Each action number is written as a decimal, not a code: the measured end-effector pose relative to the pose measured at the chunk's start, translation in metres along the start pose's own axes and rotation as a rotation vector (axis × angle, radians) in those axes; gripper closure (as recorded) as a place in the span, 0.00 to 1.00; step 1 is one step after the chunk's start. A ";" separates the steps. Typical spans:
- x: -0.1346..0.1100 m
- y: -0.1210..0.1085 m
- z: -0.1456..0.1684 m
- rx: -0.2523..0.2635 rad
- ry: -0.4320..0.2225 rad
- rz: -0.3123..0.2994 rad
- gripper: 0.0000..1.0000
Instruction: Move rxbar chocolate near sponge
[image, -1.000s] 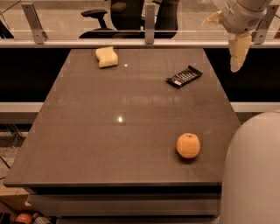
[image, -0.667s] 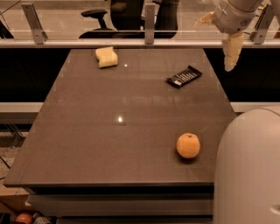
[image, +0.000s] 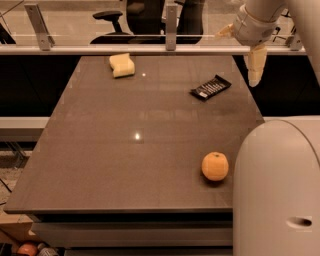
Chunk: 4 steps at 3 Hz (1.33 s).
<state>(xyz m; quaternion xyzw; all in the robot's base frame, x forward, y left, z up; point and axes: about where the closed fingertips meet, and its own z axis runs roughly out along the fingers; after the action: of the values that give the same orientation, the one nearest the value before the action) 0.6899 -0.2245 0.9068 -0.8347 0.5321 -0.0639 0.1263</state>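
Note:
The rxbar chocolate (image: 210, 87), a flat black wrapper with white lettering, lies at an angle on the right far part of the dark table (image: 125, 150). The sponge (image: 122, 65), a pale yellow block, sits near the table's far edge, left of centre and well apart from the bar. My gripper (image: 240, 58) hangs in the air at the table's far right corner, up and to the right of the bar. Its cream fingers (image: 256, 62) are spread and hold nothing.
A round orange fruit (image: 215, 166) sits on the near right of the table. My white body (image: 275, 190) fills the lower right corner. A metal rail with glass (image: 150, 49) runs behind the table, with office chairs (image: 112, 22) beyond it.
My arm has moved left, bringing the gripper from beyond the table's right edge closer to the far right corner. The bar, sponge and orange have not moved.

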 end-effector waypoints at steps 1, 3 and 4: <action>0.005 0.008 0.021 -0.051 0.000 0.012 0.00; 0.010 0.022 0.051 -0.122 -0.011 0.036 0.00; 0.011 0.014 0.055 -0.101 0.000 0.031 0.00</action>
<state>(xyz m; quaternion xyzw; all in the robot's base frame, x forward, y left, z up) 0.6957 -0.2319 0.8497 -0.8317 0.5476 -0.0347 0.0850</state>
